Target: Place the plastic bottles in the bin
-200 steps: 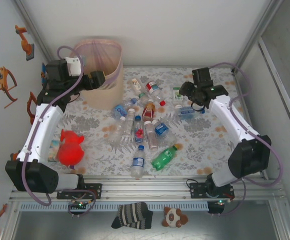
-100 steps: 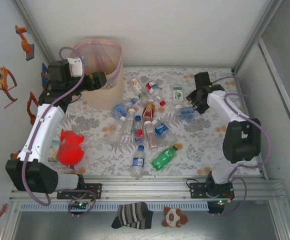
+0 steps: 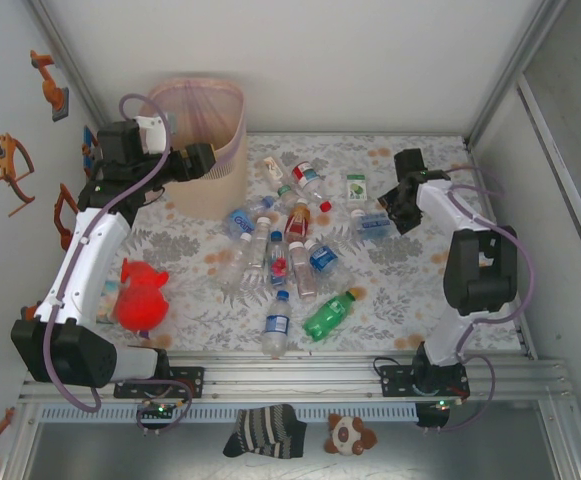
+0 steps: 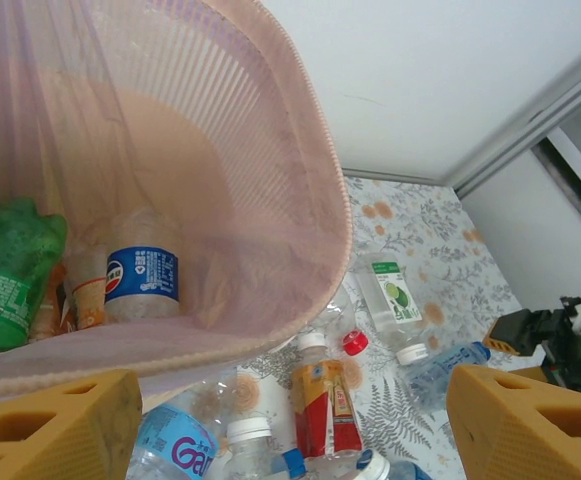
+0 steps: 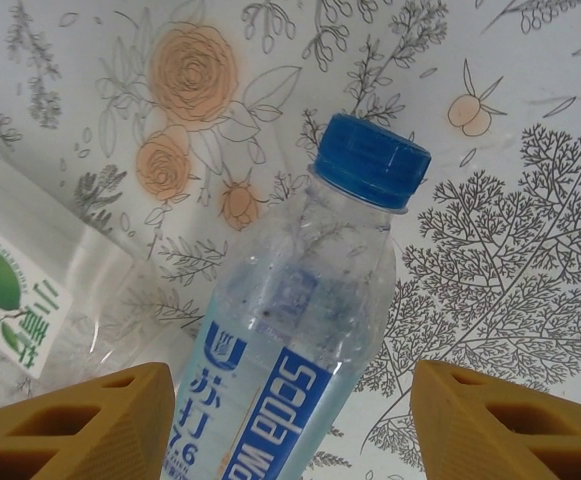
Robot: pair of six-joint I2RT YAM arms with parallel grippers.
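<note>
- Progress as judged from the overhead view: the tall beige waste bin lined with a pink bag (image 3: 217, 188) stands at the table's far left corner. About a dozen small plastic bottles (image 3: 280, 250) lie scattered over the table's middle, so most of the task is judged undone. The left gripper (image 3: 198, 160) is held at the bin's near rim, and the right gripper (image 3: 395, 208) is set low toward the right edge. A red plush toy (image 3: 140, 295) lies by the left edge, clear of the bottles.
- Left wrist view: a green bottle (image 4: 5, 280) and a clear blue-labelled bottle (image 4: 140, 285) are seen already inside the bin. The orange fingers (image 4: 55, 425) are spread wide, with nothing held between them.
- Right wrist view: a clear blue-capped bottle with a blue label (image 5: 300, 340) is framed between the parted fingers (image 5: 520, 420) and is not yet gripped. A lime-labelled clear bottle (image 5: 20, 290) lies just beside it and could be nudged.
</note>
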